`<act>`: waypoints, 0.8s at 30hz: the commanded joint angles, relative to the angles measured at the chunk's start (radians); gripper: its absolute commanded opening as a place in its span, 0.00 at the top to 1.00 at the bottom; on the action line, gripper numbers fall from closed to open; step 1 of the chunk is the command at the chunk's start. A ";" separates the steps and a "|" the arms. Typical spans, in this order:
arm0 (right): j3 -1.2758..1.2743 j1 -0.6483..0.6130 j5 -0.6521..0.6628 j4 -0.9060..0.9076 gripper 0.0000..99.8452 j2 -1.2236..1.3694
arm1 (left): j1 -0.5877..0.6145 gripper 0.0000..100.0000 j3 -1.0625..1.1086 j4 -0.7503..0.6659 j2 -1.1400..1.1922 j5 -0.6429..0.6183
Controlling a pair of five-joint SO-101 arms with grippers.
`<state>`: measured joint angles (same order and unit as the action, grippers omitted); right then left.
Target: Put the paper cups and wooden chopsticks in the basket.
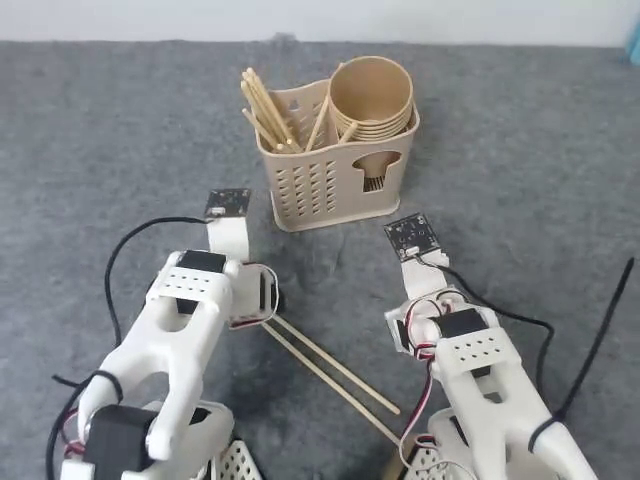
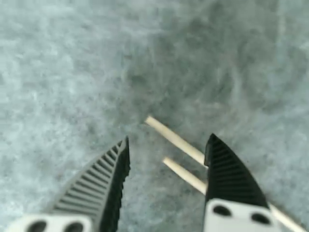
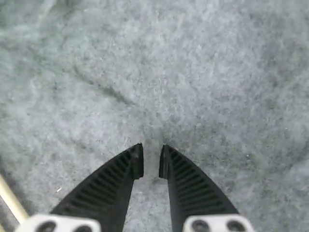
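A beige slotted basket (image 1: 330, 185) stands at the back centre of the grey carpet. Inside it are several wooden chopsticks (image 1: 268, 105) and a stack of paper cups (image 1: 371, 92). Two more wooden chopsticks (image 1: 330, 370) lie side by side on the carpet between the arms. My left gripper (image 2: 169, 137) is open just above their ends (image 2: 176, 140), which lie between its fingers, close to one finger (image 2: 227, 174). My right gripper (image 3: 150, 146) hangs over bare carpet, partly open with nothing in it; a chopstick (image 3: 9, 200) shows at that view's edge.
The left arm (image 1: 190, 300) and right arm (image 1: 470, 350) stand at the front, on either side of the loose chopsticks. Black cables (image 1: 590, 350) trail beside each base. Open carpet lies between the arms and the basket.
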<state>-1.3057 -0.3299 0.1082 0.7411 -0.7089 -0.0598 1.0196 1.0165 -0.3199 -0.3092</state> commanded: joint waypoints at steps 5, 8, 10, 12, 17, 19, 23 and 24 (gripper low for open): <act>0.005 0.008 0.014 0.015 0.93 -0.027 | -0.163 0.76 0.033 -0.017 0.003 -0.163; 0.005 0.008 0.014 0.015 0.93 -0.027 | -0.192 0.76 0.054 -0.023 0.003 -0.213; 0.005 0.008 0.014 0.015 0.93 -0.027 | -0.192 0.76 0.061 -0.038 0.003 -0.222; 0.005 0.008 0.014 0.015 0.93 -0.027 | -0.192 0.76 0.067 -0.058 0.003 -0.224; 0.005 0.008 0.014 0.016 0.93 -0.027 | -0.198 0.76 0.084 -0.098 0.003 -0.222; 0.003 0.008 0.014 0.019 0.93 -0.027 | -0.198 0.76 0.084 -0.101 0.003 -0.222; 0.008 -0.004 0.014 0.050 0.93 -0.038 | -0.193 0.76 0.084 -0.101 0.003 -0.226; 0.006 -0.015 0.014 0.050 0.93 -0.038 | -0.192 0.77 0.084 -0.101 0.003 -0.226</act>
<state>-1.3057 -0.3314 0.1082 0.7764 -0.7119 -0.2486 1.1055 0.9337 -0.3122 -0.5194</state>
